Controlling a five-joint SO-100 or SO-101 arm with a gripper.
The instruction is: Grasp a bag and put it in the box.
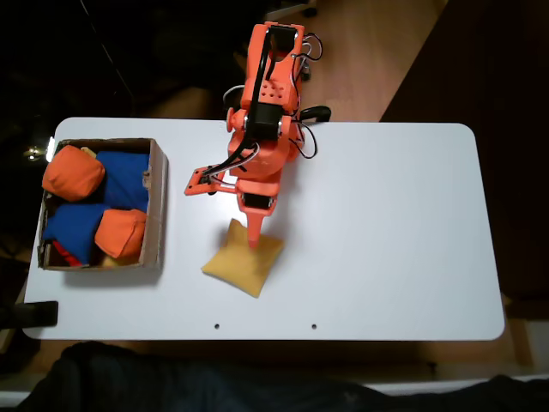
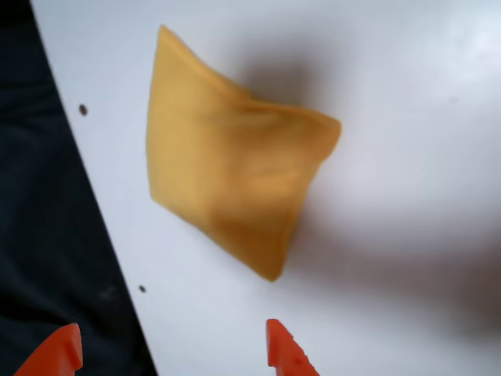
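Hovering: pincer point(image 2: 168, 348) wide open, empty | one bag point(image 2: 235, 184) | box point(image 1: 157, 206): two orange, two blue beanbags

Mustard bag point(image 1: 243, 262) beside box point(image 1: 157, 206)

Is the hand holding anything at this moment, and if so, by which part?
Nothing is held. In the wrist view the hand is open, its fingertips apart and short of the yellow bag, which lies free on the white table.

Bag point(image 1: 243, 264) upper edge partly covered by the gripper point(image 1: 254, 243) in the fixed view, gripper fingers point(image 2: 283, 350) cut off behind the tips by the wrist view's bottom edge, bag blurred there, box point(image 1: 157, 206) contents partly overlapping, lowest items indistinct.
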